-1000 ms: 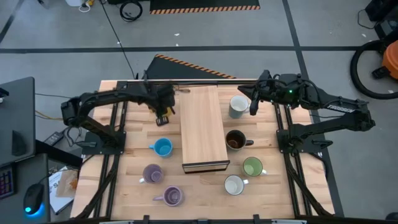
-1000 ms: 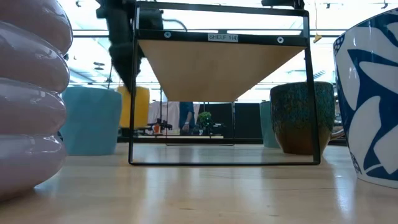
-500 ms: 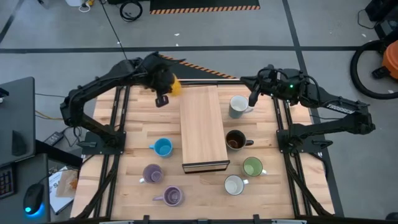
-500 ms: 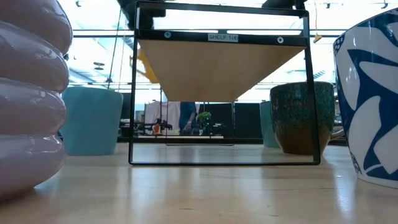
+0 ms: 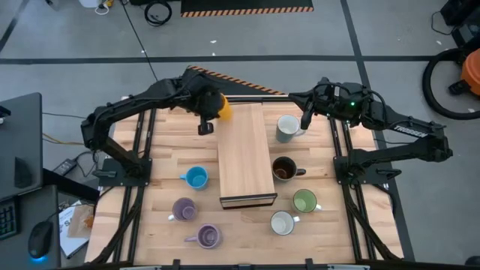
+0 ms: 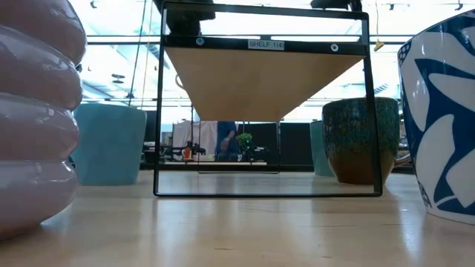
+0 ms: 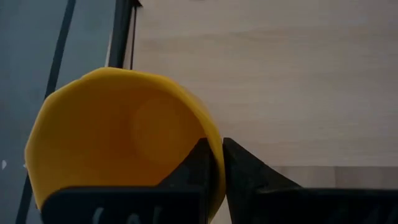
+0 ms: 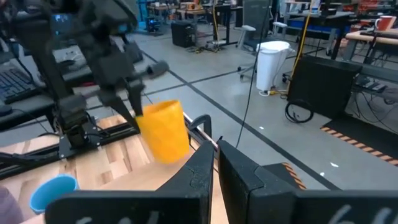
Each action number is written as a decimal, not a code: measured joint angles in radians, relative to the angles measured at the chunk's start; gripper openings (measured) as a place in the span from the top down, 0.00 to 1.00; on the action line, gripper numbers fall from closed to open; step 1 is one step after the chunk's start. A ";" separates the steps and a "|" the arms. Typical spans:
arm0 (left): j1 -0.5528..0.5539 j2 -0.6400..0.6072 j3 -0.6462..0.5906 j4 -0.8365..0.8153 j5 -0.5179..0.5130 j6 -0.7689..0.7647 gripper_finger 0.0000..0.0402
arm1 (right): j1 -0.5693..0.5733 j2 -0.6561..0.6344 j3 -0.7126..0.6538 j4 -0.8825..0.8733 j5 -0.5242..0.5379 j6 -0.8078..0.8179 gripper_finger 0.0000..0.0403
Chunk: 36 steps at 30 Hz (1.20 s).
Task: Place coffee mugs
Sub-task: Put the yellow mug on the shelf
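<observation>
The left gripper (image 5: pixel 211 112) grips the rim of an orange mug (image 5: pixel 220 106), holding it in the air at the far left corner of the long wooden board (image 5: pixel 245 154), its fingers (image 7: pixel 200 163) pinching the mug's wall. The right gripper (image 5: pixel 307 118), closed and holding nothing, hovers well above the grey-white mug (image 5: pixel 287 127), which stands on the table (image 5: pixel 161 157) to the right of the board. The light blue mug (image 5: pixel 196 178) stands on the table left of the board.
</observation>
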State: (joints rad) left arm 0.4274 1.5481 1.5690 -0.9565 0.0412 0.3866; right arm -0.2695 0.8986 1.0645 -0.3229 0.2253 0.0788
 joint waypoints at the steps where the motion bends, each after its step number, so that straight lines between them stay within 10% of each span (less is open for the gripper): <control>1: 0.001 0.009 0.000 0.000 -0.001 0.011 0.93 | 0.000 0.000 0.000 0.002 -0.006 0.000 0.93; 12: 0.002 0.055 -0.001 0.005 -0.023 0.032 0.93 | 0.001 0.000 0.000 0.008 -0.019 0.034 0.93; 22: 0.000 0.057 0.000 0.046 -0.021 0.027 0.67 | 0.001 0.000 0.000 0.008 -0.021 0.026 0.93; 36: 0.000 0.057 -0.001 0.091 -0.051 -0.032 0.60 | 0.001 0.000 0.000 0.008 -0.021 0.023 0.93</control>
State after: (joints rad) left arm 0.4271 1.6047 1.5684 -0.8651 -0.0099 0.3546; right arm -0.2687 0.8986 1.0645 -0.3147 0.2047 0.1020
